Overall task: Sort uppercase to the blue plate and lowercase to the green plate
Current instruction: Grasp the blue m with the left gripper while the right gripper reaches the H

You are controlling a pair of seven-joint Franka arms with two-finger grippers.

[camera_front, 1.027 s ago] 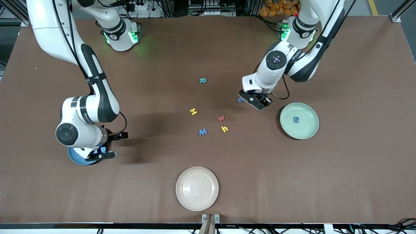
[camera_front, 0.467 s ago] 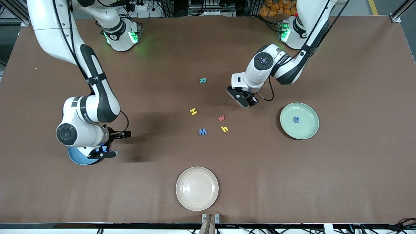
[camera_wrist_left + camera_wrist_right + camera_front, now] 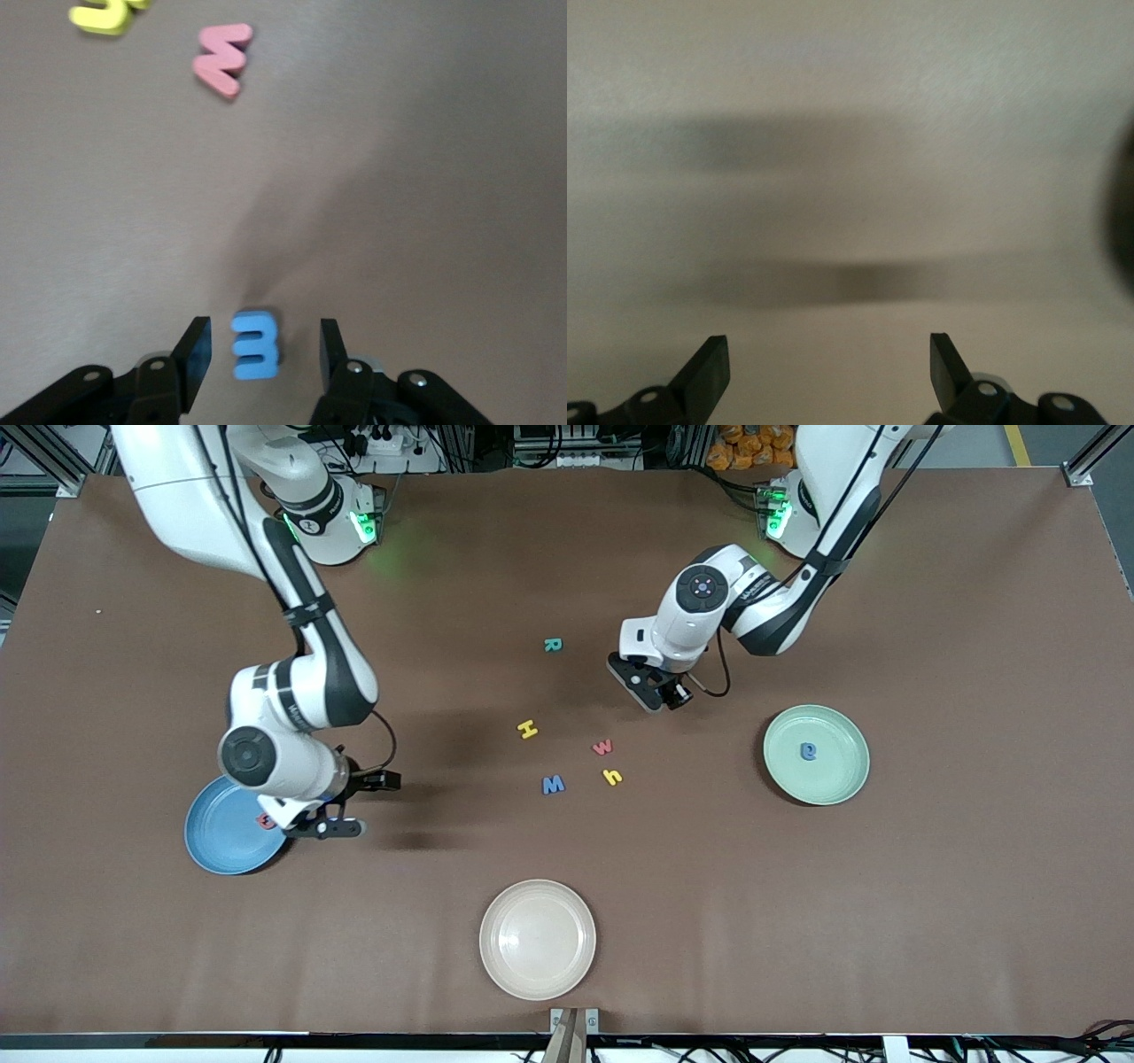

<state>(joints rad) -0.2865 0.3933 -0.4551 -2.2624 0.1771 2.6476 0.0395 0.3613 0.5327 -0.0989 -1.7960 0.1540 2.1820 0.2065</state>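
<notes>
Clock directions are read on the front view, with twelve toward the robots' bases.

A broad table (image 3: 957, 921) covered in a matte brown sheet fills the scene. Along the twelve o'clock edge are metal framing, dark cables and a heap of orange objects (image 3: 753, 443); green lights glow on both arm bases.

At nine o'clock lies the blue plate (image 3: 217, 850), with the pinkish-red Q (image 3: 264, 821) on its three o'clock rim area. At three o'clock lies the green plate (image 3: 828, 779), with the blue e (image 3: 808, 752) near its middle. At six o'clock sits a cream plate (image 3: 537, 939).

Loose letters lie around the table's middle: the teal R (image 3: 552, 645) at twelve, the yellow H (image 3: 528, 729) near the centre, the pinkish-red w (image 3: 603, 747) at three of the H, the yellow h (image 3: 611, 777) at six of the w, and the blue W (image 3: 553, 784) at nine of the h.

The left gripper (image 3: 651, 686) is low over the table at one o'clock of the w. Its fingers (image 3: 197, 350) are released, standing either side of a small blue letter (image 3: 255, 343) with a gap on each side.

The right gripper (image 3: 323, 824) hangs over the bare table just at three o'clock of the blue plate's rim, spread wide and holding nothing.
</notes>
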